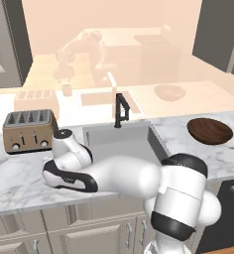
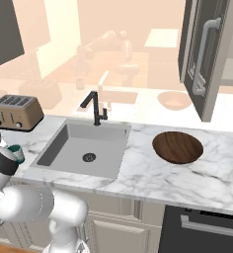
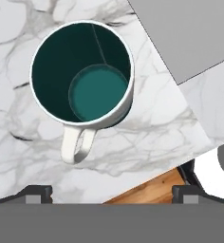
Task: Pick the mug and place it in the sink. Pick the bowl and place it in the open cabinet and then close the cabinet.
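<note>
Two jobs, neither done yet. The mug point(image 3: 82, 75) stands upright on the marble counter point(image 1: 20, 183), left of the sink point(image 2: 84, 143), handle pointing toward the counter's front edge. The gripper point(image 3: 111, 192) hangs above and to one side of it, looking down into the cup, jaws spread as wide as they go and holding nothing; the finger tips point(image 3: 35, 192) sit apart at the bottom of the hand view, off-centre from the mug rather than either side of it. In the right base view just a sliver of teal shows behind the arm's wrist. The bowl point(image 2: 178, 147) lies untouched on the counter right of the sink, below the cabinet point(image 2: 202, 54) with its door swung open. A toaster point(image 1: 29, 130) stands at the back left, near the mug.

Risks, as judgement: the mug is not between the fingers, so a straight descent could land a finger on the rim and tip it. The handle may catch a finger if the hand is not turned. The mug sits near the counter's front edge; a nudge could push it off. A thin rim grip could slip during the carry.
</note>
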Motion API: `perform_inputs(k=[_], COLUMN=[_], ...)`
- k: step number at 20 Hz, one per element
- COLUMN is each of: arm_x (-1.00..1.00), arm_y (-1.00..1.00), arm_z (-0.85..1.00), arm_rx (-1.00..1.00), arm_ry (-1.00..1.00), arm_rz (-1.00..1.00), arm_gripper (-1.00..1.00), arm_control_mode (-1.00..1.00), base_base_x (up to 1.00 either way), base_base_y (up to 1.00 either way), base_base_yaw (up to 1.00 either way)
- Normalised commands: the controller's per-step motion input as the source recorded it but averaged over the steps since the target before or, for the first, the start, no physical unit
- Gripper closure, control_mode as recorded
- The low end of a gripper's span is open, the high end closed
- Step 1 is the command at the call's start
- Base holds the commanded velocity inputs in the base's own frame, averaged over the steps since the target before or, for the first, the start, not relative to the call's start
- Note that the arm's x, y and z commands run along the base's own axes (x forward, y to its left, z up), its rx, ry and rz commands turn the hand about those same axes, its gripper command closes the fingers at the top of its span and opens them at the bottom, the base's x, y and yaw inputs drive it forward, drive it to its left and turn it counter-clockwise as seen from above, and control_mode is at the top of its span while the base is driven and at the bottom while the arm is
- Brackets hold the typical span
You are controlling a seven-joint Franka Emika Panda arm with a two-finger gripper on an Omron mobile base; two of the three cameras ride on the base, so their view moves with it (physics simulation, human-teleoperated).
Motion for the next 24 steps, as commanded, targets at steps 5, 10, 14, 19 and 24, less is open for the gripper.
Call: perform_inputs(k=[5, 10, 14, 19, 24], arm_x=[0.14, 0.07, 0.03, 0.03, 0.07], arm_y=[0.06, 0.17, 0.22, 0.05, 0.02], arm_z=[-0.02, -0.10, -0.19, -0.14, -0.11], arm_rx=[0.00, 0.00, 0.00, 0.00, 0.00], arm_ry=[0.00, 0.00, 0.00, 0.00, 0.00], arm_rz=[-0.01, -0.01, -0.01, 0.00, 0.00], arm_gripper=[-1.00, -1.00, -1.00, -1.00, -1.00], arm_control_mode=[-1.00, -1.00, -1.00, -1.00, -1.00], base_base_x=[0.00, 0.00, 0.00, 0.00, 0.00], base_base_y=[0.00, 0.00, 0.00, 0.00, 0.00], base_base_yaw=[0.00, 0.00, 0.00, 0.00, 0.00])
